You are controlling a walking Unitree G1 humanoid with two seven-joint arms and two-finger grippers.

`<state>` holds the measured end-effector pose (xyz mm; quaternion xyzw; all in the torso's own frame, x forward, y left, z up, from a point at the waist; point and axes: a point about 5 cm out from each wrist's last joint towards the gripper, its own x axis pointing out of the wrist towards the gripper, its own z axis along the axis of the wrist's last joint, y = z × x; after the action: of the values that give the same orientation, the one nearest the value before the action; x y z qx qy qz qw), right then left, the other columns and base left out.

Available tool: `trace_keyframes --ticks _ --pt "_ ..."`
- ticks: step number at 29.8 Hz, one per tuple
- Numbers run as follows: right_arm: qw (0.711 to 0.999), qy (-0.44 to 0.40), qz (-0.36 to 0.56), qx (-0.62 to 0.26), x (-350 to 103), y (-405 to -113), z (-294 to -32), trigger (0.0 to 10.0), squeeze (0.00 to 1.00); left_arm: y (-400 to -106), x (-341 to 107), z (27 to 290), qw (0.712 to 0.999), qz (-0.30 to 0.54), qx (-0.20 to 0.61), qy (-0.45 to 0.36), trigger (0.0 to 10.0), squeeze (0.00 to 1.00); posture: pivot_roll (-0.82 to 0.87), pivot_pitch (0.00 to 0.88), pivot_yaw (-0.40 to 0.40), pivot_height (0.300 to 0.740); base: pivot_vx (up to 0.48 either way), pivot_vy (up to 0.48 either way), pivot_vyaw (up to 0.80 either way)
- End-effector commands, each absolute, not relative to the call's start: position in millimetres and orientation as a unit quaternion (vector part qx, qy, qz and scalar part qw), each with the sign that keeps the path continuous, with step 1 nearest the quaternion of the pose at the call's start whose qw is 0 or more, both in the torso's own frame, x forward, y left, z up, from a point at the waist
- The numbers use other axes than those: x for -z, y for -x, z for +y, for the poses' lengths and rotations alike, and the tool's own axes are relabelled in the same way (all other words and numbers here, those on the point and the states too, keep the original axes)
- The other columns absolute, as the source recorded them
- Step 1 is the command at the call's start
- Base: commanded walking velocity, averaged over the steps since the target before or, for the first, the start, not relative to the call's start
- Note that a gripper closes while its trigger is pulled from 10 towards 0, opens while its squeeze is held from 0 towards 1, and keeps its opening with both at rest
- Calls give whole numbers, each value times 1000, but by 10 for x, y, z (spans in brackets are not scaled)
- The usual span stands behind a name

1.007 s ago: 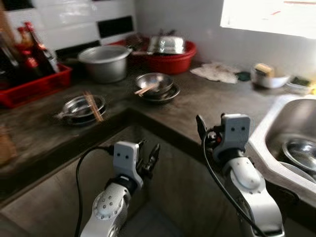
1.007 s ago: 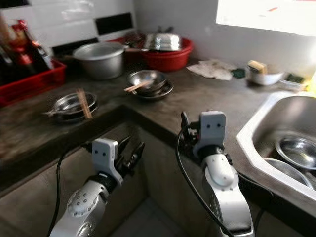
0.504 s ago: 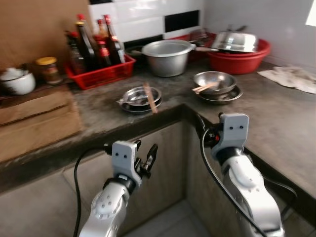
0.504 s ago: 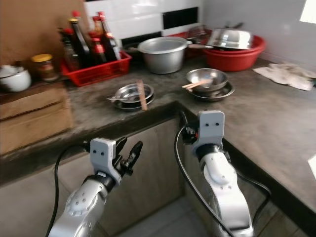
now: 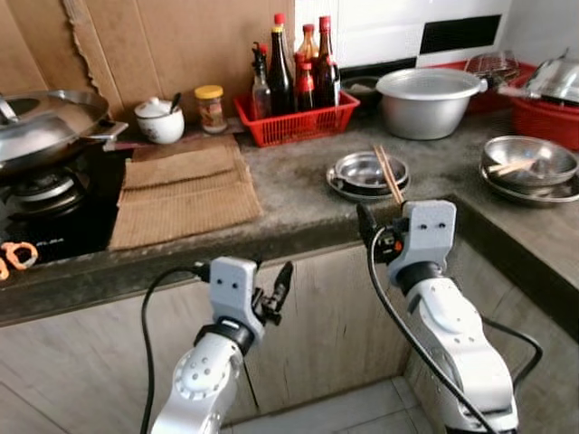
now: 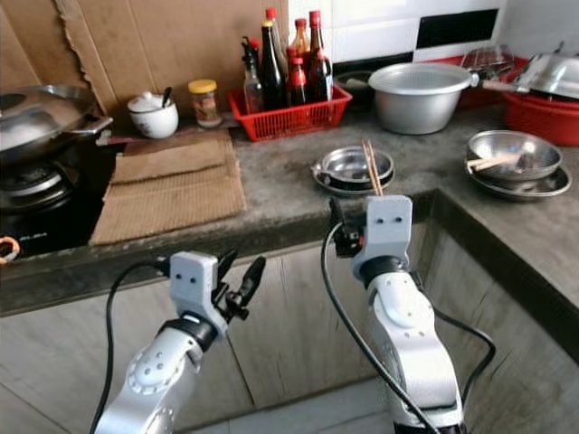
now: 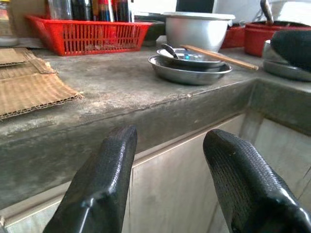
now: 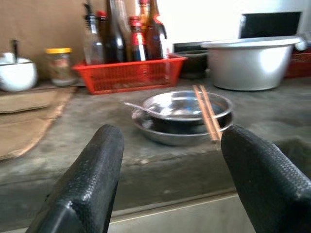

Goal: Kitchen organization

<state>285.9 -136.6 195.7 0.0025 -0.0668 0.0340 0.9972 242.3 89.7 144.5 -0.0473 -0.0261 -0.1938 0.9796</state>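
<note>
Approach step: both claws, left claw [image 7: 167, 179] and right claw [image 8: 170, 179], released in front of the bench [image 5: 289, 194]; next, reach for the chopsticks [image 5: 389, 174] on the steel bowls [image 5: 366, 172].

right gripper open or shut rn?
Open. The right gripper shows two black fingers set wide apart, empty, aimed at the steel bowl with chopsticks.

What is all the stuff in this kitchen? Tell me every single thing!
wok: one, silver, on the stove far left
white pot: one, beside the jar
jar: one, yellow lid
cardboard: brown, flat on the counter
red basket: one, holding dark bottles
big pot: one, silver, at the back
bowl with chopsticks: silver, near the counter edge
second bowl: silver, far right
left gripper: black, open, in front of the counter
right gripper: black, open
</note>
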Motion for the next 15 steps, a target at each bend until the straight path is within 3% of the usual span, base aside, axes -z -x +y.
trace_keyframes --ticks 1,11,12,13,14,15 --pt "996 -4 -78 -44 -2019 -2888 -1316 10000 0 -2437 -1473 921 981 -32 186 39 10000 0 94 22 21 740 0 0 0" --pt "992 -1 -111 -51 -2179 -3057 -1224 10000 0 -2435 -1513 907 983 -39 177 42 10000 0 115 60 2 740 0 0 0" --pt "991 -1 -121 -52 -2218 -3085 -1213 10000 875 -2422 -1509 904 983 -39 175 43 10000 0 114 61 -5 740 0 0 0" --pt "991 -1 -121 -52 -2218 -3085 -1213 10000 875 -2422 -1509 904 983 -39 175 43 10000 0 114 61 -5 740 0 0 0" --pt "991 -2 -125 -55 -2241 -3105 -1203 10000 1000 -2412 -1505 905 983 -38 173 43 10000 0 114 61 -5 740 0 0 0" --pt "990 1 -128 -58 -2246 -3118 -1197 10000 1000 -2404 -1500 904 983 -37 173 44 10000 0 114 69 -6 740 0 0 0"
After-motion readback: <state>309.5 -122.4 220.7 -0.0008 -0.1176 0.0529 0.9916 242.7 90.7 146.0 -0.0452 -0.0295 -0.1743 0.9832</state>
